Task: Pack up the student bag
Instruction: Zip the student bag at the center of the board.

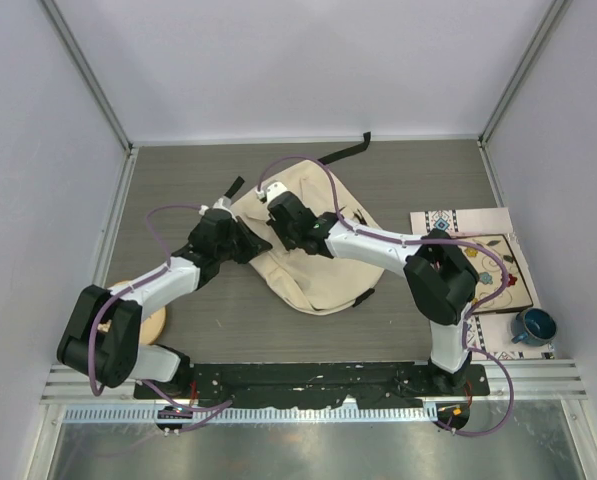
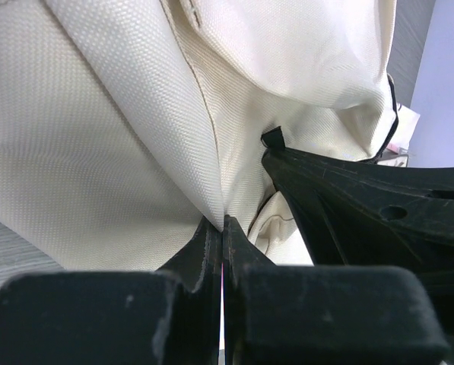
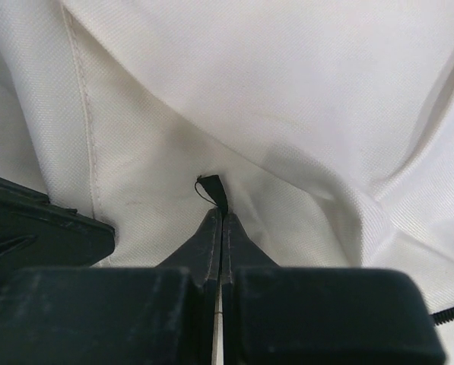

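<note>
1. The large cream soft fabric backpack (image 1: 323,265) lay near the middle of the grey wood-grain counter (image 1: 418,180), somewhat toward its far edge. One black strap (image 1: 344,152) trailed out to the far edge.
2. Both arms met at the backpack's upper left part, on the side nearer the counter's left edge.
3. The left end effector (image 1: 248,243) sat at the backpack's left border. In its wrist view the cloth rose directly in front of the fingertips and filled most of the frame.
4. The left end effector's jaws were pressed together, with a fold of the cream cloth pinched between their tips.
5. The right end effector (image 1: 278,222) rested on top of the backpack, just beside the left one and toward the far edge.
6. Its jaws were also closed tight, and a small black tab (image 3: 214,190) on the cloth stuck out from between the tips.
7. Near the counter's right edge lay a patterned board (image 1: 493,270), with a blue mug (image 1: 533,325) at its near corner, well apart from the backpack.
</note>
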You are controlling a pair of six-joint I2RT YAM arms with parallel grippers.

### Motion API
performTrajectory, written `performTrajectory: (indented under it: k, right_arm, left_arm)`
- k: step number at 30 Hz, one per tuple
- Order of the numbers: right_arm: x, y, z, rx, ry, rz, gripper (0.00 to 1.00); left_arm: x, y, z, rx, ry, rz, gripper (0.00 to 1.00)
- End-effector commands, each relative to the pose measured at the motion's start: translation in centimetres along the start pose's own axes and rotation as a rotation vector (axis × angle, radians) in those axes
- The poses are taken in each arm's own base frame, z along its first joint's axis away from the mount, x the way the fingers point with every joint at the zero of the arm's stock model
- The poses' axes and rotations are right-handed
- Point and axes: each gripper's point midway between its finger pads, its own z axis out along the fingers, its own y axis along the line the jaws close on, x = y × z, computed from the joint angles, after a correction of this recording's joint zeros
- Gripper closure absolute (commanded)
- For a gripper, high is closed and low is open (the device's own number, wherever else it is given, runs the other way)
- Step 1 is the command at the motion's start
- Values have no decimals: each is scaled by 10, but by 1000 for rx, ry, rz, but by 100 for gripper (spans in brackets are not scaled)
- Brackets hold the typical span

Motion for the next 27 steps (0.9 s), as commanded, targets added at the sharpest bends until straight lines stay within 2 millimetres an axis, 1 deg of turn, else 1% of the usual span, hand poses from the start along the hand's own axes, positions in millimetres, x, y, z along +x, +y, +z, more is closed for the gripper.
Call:
performTrajectory:
  k: [1, 2, 3, 5, 6, 7, 8, 9, 10, 11, 12, 14, 15, 16, 18, 23, 24, 27]
  right_arm:
    - [-35, -27, -22, 87, -134, 116, 99]
    - [-37, -30, -24, 96, -145, 128, 99]
    - [-35, -32, -24, 104, -146, 142, 99]
    - [-42, -42, -30, 125, -178, 181, 99]
    - [-40, -44, -31, 129, -180, 207, 99]
    - [-46, -46, -36, 125, -206, 226, 99]
    - [-46, -52, -37, 135, -213, 247, 99]
    - [-42, -54, -37, 140, -213, 256, 99]
    - [-43, -58, -38, 151, -220, 284, 99]
    - [-44, -67, -40, 168, -227, 303, 99]
    - [-40, -70, -39, 172, -221, 317, 99]
    - [-39, -79, -42, 178, -230, 360, 99]
    - [-35, -87, -41, 183, -230, 381, 99]
    - [-35, -91, -41, 181, -235, 397, 99]
    - [-32, -101, -43, 173, -238, 433, 99]
    - [-32, -117, -50, 181, -268, 478, 99]
    - [-34, -120, -52, 183, -277, 485, 99]
    - [-32, -126, -54, 186, -278, 496, 99]
  left_arm:
    - [-21, -24, -17, 66, -43, 66, 100]
    - [-22, -22, -18, 60, -44, 79, 100]
    - [-22, -21, -19, 55, -42, 83, 100]
    - [-22, -15, -20, 39, -37, 86, 100]
    - [-22, -13, -20, 34, -34, 84, 100]
    - [-24, -10, -20, 29, -34, 81, 100]
    - [-23, -9, -20, 31, -29, 79, 100]
    - [-23, -8, -21, 30, -25, 79, 100]
    - [-25, -5, -21, 27, -23, 73, 100]
    - [-25, -5, -21, 32, -18, 73, 100]
    - [-25, -2, -21, 28, -12, 72, 100]
    - [-27, 4, -22, 19, -12, 63, 100]
    - [-27, 4, -22, 23, -4, 65, 100]
    - [-29, 7, -23, 19, -7, 59, 100]
    - [-30, 8, -24, 24, -4, 57, 100]
    - [-36, 12, -26, 26, -11, 63, 100]
    - [-33, 16, -27, 12, 3, 59, 100]
    - [-35, 19, -27, 10, 9, 55, 100]
